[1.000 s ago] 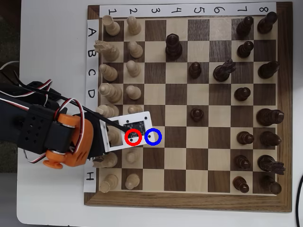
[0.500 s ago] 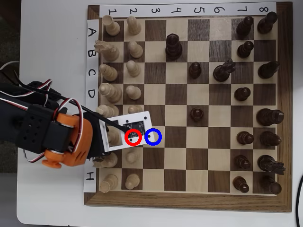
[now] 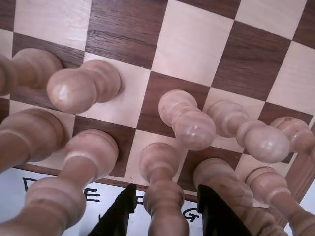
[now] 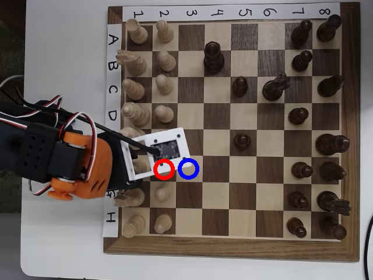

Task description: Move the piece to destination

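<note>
In the overhead view the piece (image 4: 165,170), a pale pawn, stands on the dark square marked with a red ring. The destination (image 4: 189,168), a light square with a blue ring, is the empty square just to its right. In the wrist view the same pawn (image 3: 187,123) leans toward the camera at centre. My gripper (image 3: 166,189) is open, and its dark fingers (image 3: 120,214) rise from the bottom edge on either side of a taller pale piece (image 3: 162,201) that stands nearer than the pawn. Seen from overhead, the white camera mount (image 4: 152,153) hides the fingers.
Pale pawns (image 4: 164,114) and taller pale pieces (image 4: 136,114) crowd columns 1 and 2 around the gripper. Dark pieces (image 4: 242,140) stand further right on the board (image 4: 233,248). The orange wrist (image 4: 81,166) hangs over the board's left edge.
The arm has drawn back a little to the left and up. The white mount still lies across the red ring, so the pawn's head doesn't show there.
</note>
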